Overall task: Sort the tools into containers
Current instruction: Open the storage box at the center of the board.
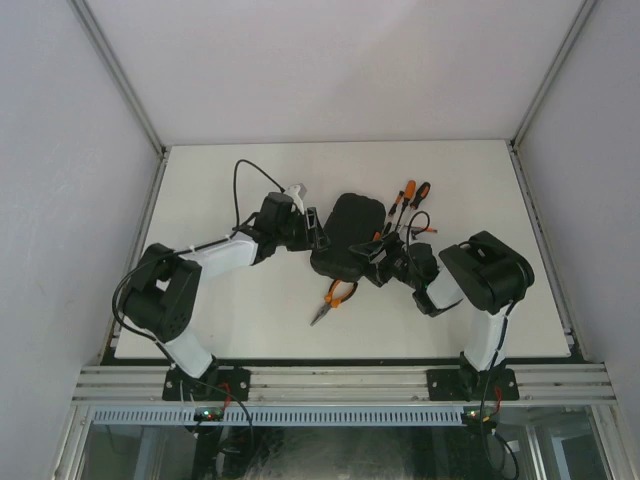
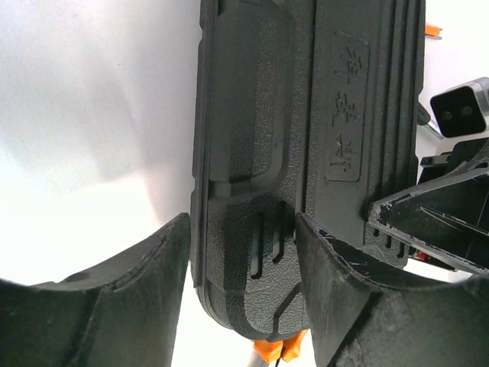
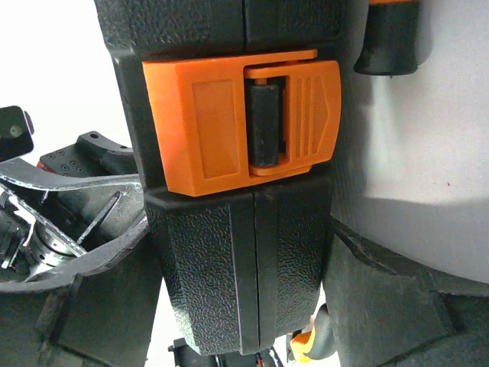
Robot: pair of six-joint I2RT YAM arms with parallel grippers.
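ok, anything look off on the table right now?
Yes. The case is shut, its orange latch closed across the seam, yet the pliers on its near side and the screwdrivers beyond it to the right lie loose outside.

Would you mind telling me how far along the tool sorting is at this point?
Done: nothing sorted; the case is closed, its orange latch looks fastened. In hand: left jaws and right jaws sit either side of the case's edges; a firm grip cannot be confirmed. Left: open it, then stow the pliers and the screwdrivers lying outside.
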